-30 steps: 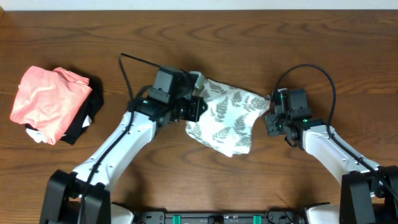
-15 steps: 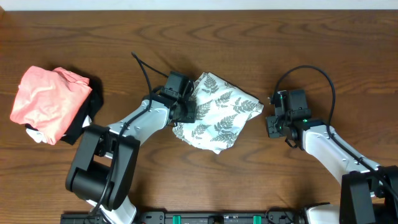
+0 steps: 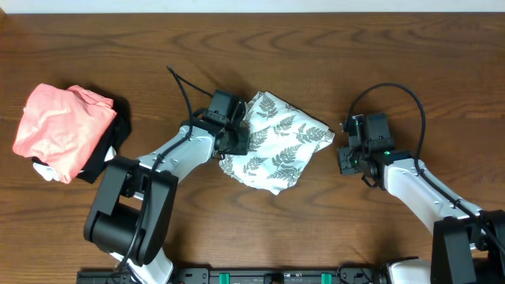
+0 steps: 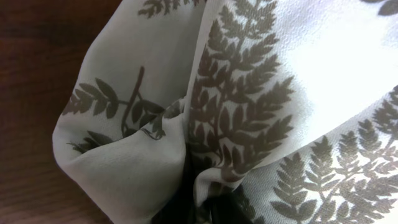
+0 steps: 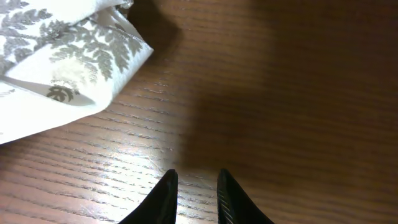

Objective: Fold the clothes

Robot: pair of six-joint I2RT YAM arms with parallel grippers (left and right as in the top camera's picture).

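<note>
The clothes (image 3: 278, 144), white fabric printed with grey fern leaves, lie in a bunched, roughly folded heap at the table's middle. My left gripper (image 3: 237, 139) is at the heap's left edge, shut on a pinch of the fabric. In the left wrist view the clothes (image 4: 249, 93) fill the frame and gather into a tuck at the left gripper (image 4: 205, 211), whose fingers are mostly hidden by cloth. My right gripper (image 3: 346, 155) sits just right of the heap, apart from it. In the right wrist view the right gripper (image 5: 196, 186) stands narrowly open over bare wood, a corner of the clothes (image 5: 68, 62) at upper left.
A salmon-pink folded garment (image 3: 59, 126) lies on a black cloth (image 3: 110, 150) at the far left. The left arm's black cable (image 3: 181, 87) arcs up behind its wrist. Brown wooden tabletop (image 3: 379, 63) surrounds everything.
Over the last second the left arm swung its elbow up and right, and the clothes shifted slightly left, away from the right gripper. The right arm has not moved.
</note>
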